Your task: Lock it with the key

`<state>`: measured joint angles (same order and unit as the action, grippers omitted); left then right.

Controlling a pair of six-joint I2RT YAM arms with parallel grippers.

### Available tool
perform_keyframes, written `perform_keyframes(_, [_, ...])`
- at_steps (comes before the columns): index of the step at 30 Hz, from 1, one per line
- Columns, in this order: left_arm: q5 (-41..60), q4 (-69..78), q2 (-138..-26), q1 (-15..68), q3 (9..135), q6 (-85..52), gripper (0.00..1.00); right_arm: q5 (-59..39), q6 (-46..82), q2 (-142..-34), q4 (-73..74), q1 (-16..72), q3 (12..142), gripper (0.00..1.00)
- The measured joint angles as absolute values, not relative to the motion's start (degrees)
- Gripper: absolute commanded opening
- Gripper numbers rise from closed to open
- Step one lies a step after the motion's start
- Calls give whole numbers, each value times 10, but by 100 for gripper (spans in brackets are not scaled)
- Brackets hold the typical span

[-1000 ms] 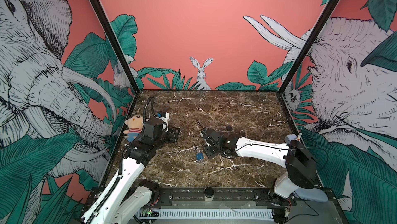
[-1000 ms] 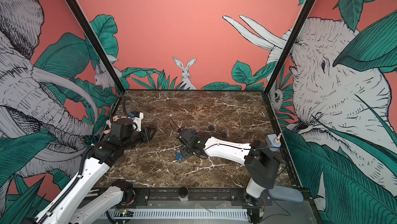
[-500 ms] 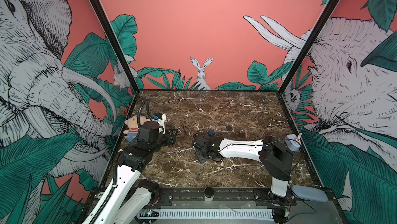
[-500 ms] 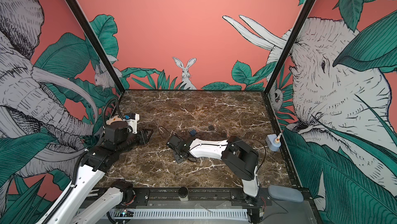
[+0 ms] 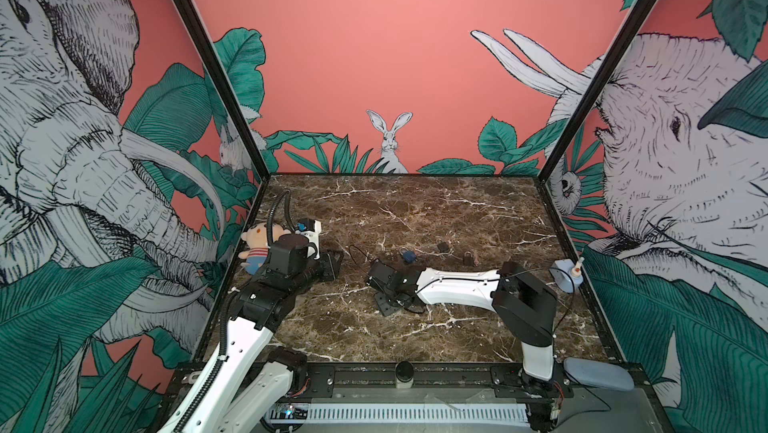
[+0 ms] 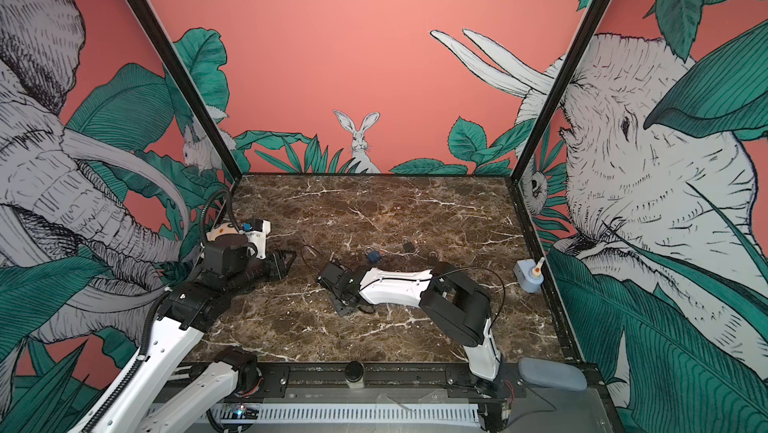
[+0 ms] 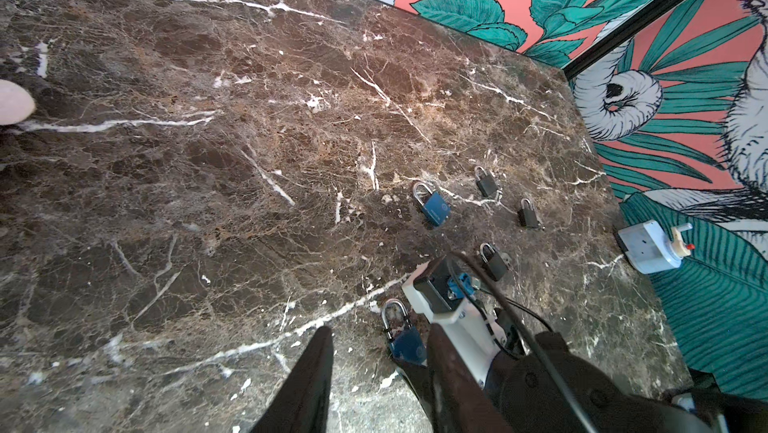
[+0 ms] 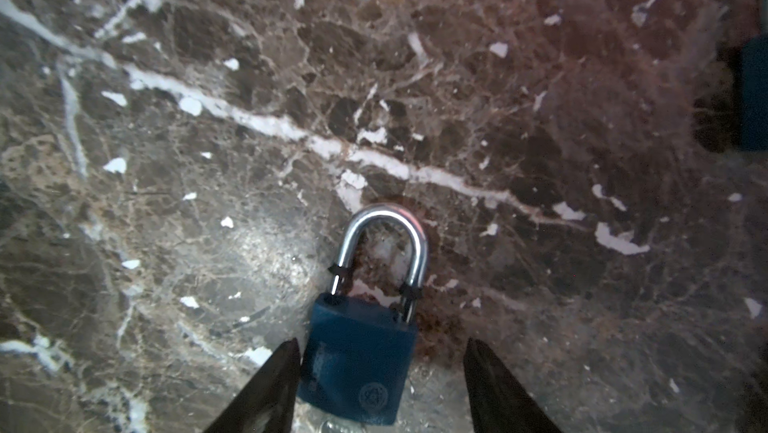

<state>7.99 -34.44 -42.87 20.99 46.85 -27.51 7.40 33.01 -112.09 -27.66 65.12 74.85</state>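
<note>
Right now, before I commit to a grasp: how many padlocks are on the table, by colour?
Blue padlocks: 2
Dark padlocks: 3
Total: 5 padlocks

A plush doll (image 5: 257,240) sits by the left wall, a pale blue box (image 5: 563,277) opposite.
</note>
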Motion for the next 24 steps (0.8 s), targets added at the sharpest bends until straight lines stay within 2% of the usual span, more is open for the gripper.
perform_keyframes(7, [79,-345,-429,208,470,-274,40,83,323,-1132,-301,652,761,40])
perform_keyframes(10, [79,-347,-429,208,471,-273,40,86,315,-1132,-306,652,761,39])
perform_keyframes(14, [79,-348,-430,208,476,-273,40,86,304,-1132,-306,652,761,44])
perform_keyframes(16, [79,-348,-430,208,476,-273,40,85,301,-1132,-307,652,761,42])
perform_keyframes(21, [79,-349,-437,208,476,-273,40,81,295,-1132,-307,651,763,20])
perform_keyframes(24, [78,-349,-440,208,477,-270,40,79,289,-1132,-307,649,763,14])
